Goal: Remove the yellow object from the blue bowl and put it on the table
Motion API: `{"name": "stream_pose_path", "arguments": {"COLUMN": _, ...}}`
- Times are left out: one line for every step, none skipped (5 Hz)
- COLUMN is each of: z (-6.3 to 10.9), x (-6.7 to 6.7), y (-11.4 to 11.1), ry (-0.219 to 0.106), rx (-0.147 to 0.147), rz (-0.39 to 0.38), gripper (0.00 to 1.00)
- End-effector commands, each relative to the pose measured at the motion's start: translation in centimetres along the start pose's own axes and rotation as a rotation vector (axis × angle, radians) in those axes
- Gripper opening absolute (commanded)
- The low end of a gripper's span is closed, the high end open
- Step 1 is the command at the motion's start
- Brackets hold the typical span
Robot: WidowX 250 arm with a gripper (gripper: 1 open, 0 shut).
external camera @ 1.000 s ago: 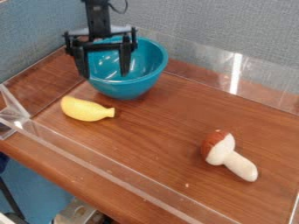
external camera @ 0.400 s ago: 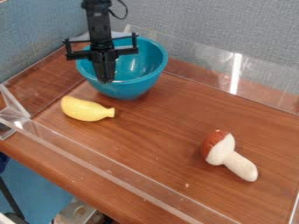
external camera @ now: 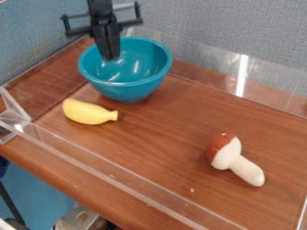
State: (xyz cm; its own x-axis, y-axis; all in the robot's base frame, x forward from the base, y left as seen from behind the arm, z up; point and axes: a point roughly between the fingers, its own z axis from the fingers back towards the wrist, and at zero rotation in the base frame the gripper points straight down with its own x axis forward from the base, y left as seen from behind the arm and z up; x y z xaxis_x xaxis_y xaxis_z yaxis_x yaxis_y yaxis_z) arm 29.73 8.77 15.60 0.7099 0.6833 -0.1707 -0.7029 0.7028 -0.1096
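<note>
Already done, by the look of it: the yellow object (external camera: 89,111) lies on the table (external camera: 168,135), outside the blue bowl (external camera: 125,72).
Gripper (external camera: 111,52): jaws pressed together, nothing visible between them, poised over the bowl's far rim.
Yellow object from gripper: below and toward the camera, well apart, just past the bowl's near side.
Bowl from gripper: directly beneath; its inside appears bare.
Left to do: judged little beyond clearing the arm away.
Mushroom toy (external camera: 234,158): far off to the gripper's near right, untouched.
Hard to tell: the fingertips merge into one dark shape; the arm above is cut off by the frame's top.
</note>
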Motion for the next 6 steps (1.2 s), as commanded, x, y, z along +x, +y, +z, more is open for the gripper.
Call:
{"name": "stream_pose_path", "arguments": {"z": 3.4, "x": -1.2, "y": -1.1, "ry": -0.062, "rx": -0.071, "rz": 0.019, "gripper": 0.0}}
{"name": "stream_pose_path", "arguments": {"z": 2.8, "x": -2.6, "y": 1.2, "ry": -0.084, "rx": -0.058, "rz": 0.058, "gripper": 0.0}}
{"name": "stream_pose_path", "arguments": {"z": 2.1, "x": -3.1, "y": 3.8, "ry": -0.111, "rx": -0.046, "rz": 0.119, "gripper": 0.0}}
{"name": "stream_pose_path", "arguments": {"z": 1.1, "x": -2.5, "y": 6.5, "ry": -0.143, "rx": -0.03, "rz": 0.194, "gripper": 0.0}}
{"name": "stream_pose_path", "arguments": {"z": -0.5, "x": -2.0, "y": 7.7, "ry": -0.163, "rx": -0.002, "rz": 0.285, "gripper": 0.0}}
{"name": "stream_pose_path", "arguments": {"z": -1.6, "x": -2.0, "y": 8.1, "ry": -0.173, "rx": 0.017, "rz": 0.307, "gripper": 0.0}}
